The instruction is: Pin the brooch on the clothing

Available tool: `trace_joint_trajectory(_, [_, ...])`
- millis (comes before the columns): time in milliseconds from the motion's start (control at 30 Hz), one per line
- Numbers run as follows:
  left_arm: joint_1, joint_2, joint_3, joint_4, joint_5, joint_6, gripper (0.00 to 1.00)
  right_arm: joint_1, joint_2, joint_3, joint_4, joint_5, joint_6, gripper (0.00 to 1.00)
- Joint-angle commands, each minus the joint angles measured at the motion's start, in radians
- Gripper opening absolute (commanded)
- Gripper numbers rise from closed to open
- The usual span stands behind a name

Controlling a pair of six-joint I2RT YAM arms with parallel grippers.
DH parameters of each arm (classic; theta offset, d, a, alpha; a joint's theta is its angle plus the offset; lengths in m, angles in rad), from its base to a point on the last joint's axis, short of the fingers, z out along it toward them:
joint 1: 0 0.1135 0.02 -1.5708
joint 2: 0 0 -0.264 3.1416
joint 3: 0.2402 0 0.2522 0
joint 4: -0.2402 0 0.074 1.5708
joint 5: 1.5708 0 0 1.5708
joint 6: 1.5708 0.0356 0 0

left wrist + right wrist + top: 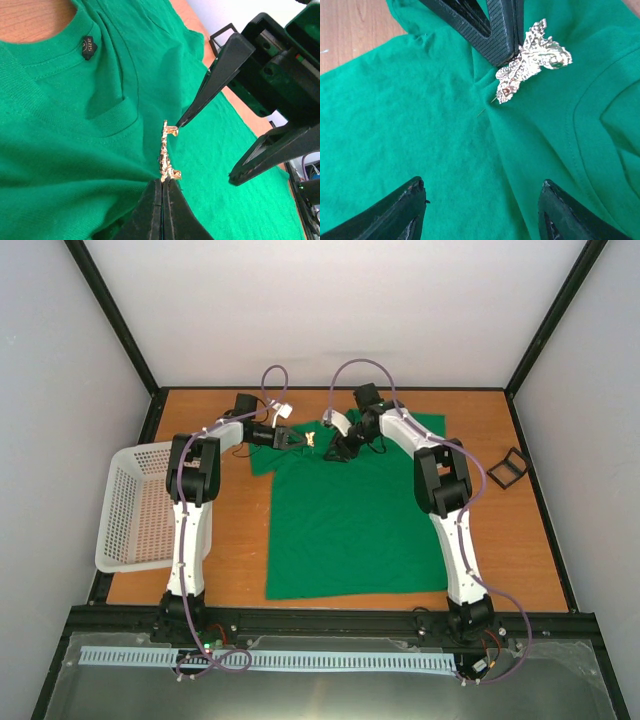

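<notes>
The green T-shirt lies flat on the table, neckline at the far end. My left gripper is shut on the small silvery brooch and holds it against the fabric near the collar. In the left wrist view the brooch stands edge-on above my shut left gripper, with the shirt bunched beneath. My right gripper is open, both fingertips a little short of the brooch. In the right wrist view the brooch is leaf-like, a thin pin tip beside it, and my right gripper is open over the shirt.
A white mesh basket stands at the table's left edge. A small black square frame-like box lies on the wood at the right. Black posts and white walls enclose the table.
</notes>
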Motion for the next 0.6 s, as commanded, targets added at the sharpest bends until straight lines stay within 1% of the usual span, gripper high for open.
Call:
trace_joint_trajectory(0, [0.0,-0.034,0.031,-0.029,0.04,0.005,0.01,0.028,0.037,0.037,0.022,0.087,-0.017,0.6])
trace_joint_trajectory(133, [0.0,-0.034,0.032,-0.046,0.05,0.005,0.01,0.038,0.061,0.059,0.031,0.124,0.007,0.59])
trace_joint_trajectory(233, [0.0,-0.034,0.033,-0.054,0.061,0.005,0.01,0.049,0.082,0.071,0.045,0.179,0.02,0.56])
trace_joint_trajectory(367, [0.0,-0.03,0.033,-0.068,0.068,0.012,0.01,0.064,0.092,0.084,0.077,0.207,0.048,0.53])
trace_joint_trajectory(567, [0.0,-0.028,0.032,-0.071,0.066,0.007,0.01,0.075,0.09,0.089,0.131,0.178,0.098,0.55])
